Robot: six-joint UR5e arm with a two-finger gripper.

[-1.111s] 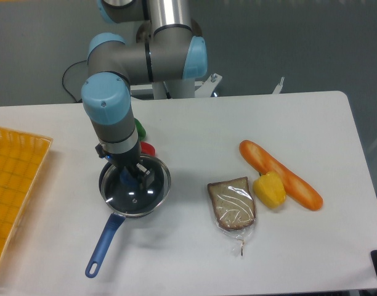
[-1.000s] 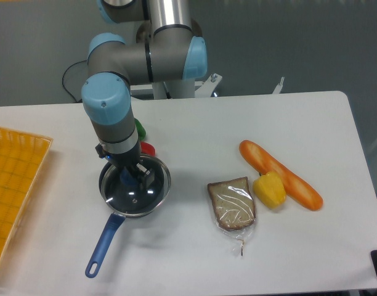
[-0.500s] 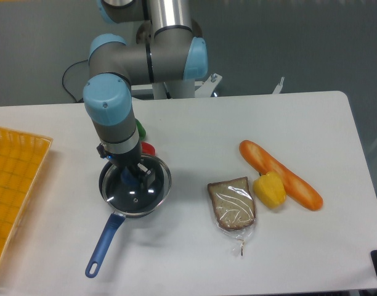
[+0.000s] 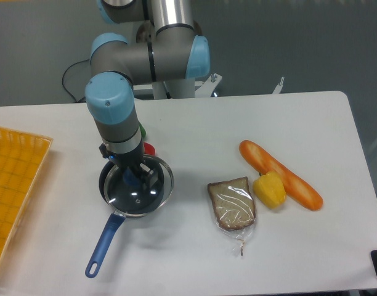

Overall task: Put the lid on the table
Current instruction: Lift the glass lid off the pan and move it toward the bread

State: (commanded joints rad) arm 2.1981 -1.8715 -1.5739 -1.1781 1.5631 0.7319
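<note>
Yellow tray [image 4: 16, 185] far left, untouched. Frying pan [image 4: 111, 213] in the same spot. Lid [image 4: 142, 188] has shifted slightly right and looks lifted off the pan rim versus a second ago. Fingers [image 4: 135, 177] clamped on the blue knob. Likely the lift has started; bare worktop [image 4: 194, 129] to the right is free. Bread [image 4: 231, 202], baguette [image 4: 281, 174] unchanged.

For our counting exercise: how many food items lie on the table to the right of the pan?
3: a wrapped bread slice nearest the pan, a yellow pepper beside it, and a baguette behind the pepper. None look hidden there.
</note>
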